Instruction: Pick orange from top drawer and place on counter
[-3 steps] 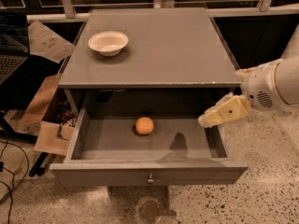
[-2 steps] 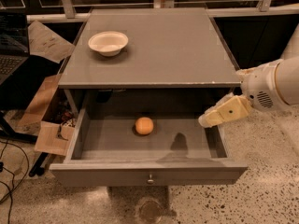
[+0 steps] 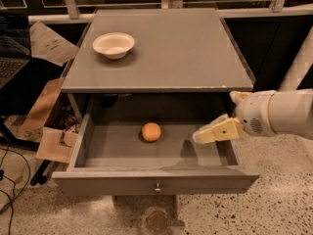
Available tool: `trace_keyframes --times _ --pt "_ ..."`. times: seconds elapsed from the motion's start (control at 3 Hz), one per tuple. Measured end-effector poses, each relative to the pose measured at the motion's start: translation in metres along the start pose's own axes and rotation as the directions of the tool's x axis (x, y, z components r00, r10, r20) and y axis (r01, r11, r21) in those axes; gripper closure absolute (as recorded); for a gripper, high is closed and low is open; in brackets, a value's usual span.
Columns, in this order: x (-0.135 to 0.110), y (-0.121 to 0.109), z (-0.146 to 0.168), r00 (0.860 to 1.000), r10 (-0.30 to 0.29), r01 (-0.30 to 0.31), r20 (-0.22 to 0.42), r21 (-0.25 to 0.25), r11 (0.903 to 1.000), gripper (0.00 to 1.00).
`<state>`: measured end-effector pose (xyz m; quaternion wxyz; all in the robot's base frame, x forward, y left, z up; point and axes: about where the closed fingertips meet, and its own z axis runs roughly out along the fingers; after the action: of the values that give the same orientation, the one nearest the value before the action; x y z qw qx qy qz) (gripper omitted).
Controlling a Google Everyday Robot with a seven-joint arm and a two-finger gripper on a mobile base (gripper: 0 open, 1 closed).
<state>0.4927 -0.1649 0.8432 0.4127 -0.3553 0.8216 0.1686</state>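
Note:
The orange (image 3: 151, 131) lies on the floor of the open top drawer (image 3: 155, 172), a little left of its middle. The drawer's small round knob (image 3: 157, 185) shows at its front centre. The counter (image 3: 161, 48) is the flat grey top above the drawer. My gripper (image 3: 200, 136) reaches in from the right, over the right part of the drawer, at some distance to the right of the orange and not touching it. It casts a shadow on the drawer floor beneath it.
A white bowl (image 3: 113, 44) stands on the counter's back left. Cardboard boxes (image 3: 49, 126) and cables lie on the speckled floor to the left. A laptop (image 3: 12, 48) is at the far left. A railing runs behind the cabinet.
The gripper has moved slightly left, further over the drawer. The orange and the bowl have not moved.

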Motion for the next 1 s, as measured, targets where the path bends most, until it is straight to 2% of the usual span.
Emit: trace_keyframes --times 0.33,0.67,1.0 --pt "0.011 0.009 0.055 0.997 0.027 -0.02 0.078 -0.083 0.9963 0.0" --pt "0.013 0.018 0.091 0.996 0.013 -0.001 0.093 -0.129 0.9916 0.0" --pt "0.016 0.022 0.121 0.998 -0.007 0.015 0.064 -0.127 0.9918 0.0"
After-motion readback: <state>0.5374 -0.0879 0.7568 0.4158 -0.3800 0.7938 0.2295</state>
